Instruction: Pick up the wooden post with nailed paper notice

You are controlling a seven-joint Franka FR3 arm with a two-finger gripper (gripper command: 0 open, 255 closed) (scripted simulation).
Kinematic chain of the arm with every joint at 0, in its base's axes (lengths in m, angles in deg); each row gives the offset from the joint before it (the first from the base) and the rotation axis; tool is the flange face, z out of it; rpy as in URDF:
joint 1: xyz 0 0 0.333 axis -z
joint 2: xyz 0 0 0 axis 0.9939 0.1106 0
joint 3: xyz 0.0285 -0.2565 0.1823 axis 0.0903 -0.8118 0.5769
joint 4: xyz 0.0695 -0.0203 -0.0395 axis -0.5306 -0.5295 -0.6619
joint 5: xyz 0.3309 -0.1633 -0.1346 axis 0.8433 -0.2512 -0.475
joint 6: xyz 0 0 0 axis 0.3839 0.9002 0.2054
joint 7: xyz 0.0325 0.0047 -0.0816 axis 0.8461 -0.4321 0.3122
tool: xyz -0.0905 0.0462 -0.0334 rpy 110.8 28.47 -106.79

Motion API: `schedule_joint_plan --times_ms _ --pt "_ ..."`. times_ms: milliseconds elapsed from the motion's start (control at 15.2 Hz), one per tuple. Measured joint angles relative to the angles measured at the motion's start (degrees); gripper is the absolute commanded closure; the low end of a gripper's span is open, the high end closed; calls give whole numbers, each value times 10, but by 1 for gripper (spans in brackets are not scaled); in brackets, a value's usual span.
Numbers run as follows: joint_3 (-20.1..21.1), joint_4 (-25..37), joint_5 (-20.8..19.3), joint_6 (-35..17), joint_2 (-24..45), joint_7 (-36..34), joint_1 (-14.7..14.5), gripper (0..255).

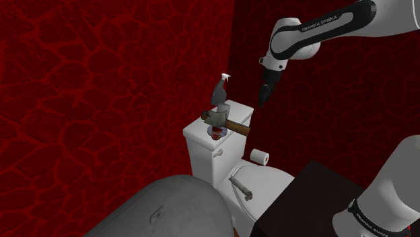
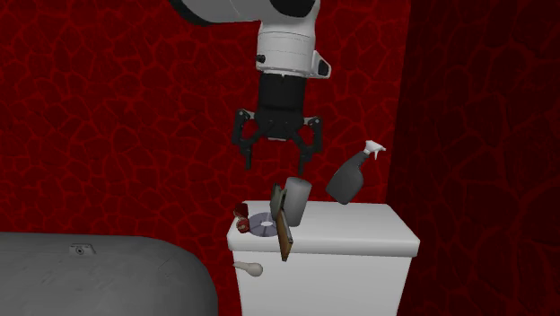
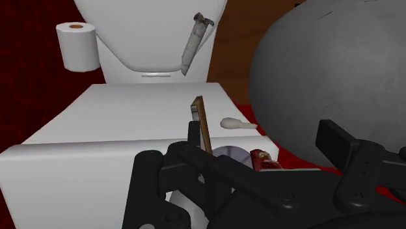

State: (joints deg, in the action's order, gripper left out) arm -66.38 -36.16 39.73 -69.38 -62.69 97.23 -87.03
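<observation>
The wooden post [image 2: 286, 235] is a thin brown bar lying across the white toilet tank lid [image 2: 359, 230], one end jutting past the lid's edge. A grey paper notice [image 2: 276, 205] is fixed at its other end. The shoulder view shows the post [image 1: 237, 126] beside a grey spray bottle [image 1: 220, 93]. My gripper [image 2: 275, 158] hangs open above the post with clear air between them, fingers pointing down. In the shoulder view the gripper [image 1: 264, 98] is up and to the right of the tank. From the wrist, the post [image 3: 203, 125] stands just ahead of the fingers.
On the lid near the post are a grey cup-like object [image 2: 297, 199], a shiny disc [image 2: 260, 224], a small red item [image 2: 240, 214] and the spray bottle [image 2: 346, 179]. A toilet roll [image 1: 260, 157] and a rusty tool [image 1: 241, 186] sit lower. A big grey rounded body [image 1: 161, 209] lies beside the toilet.
</observation>
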Motion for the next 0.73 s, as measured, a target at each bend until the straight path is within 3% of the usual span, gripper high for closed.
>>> schedule_joint_plan --times_ms 330,726 --pt "-12 88 74 -11 118 90 1 0" --pt "2 224 157 6 271 181 26 0"
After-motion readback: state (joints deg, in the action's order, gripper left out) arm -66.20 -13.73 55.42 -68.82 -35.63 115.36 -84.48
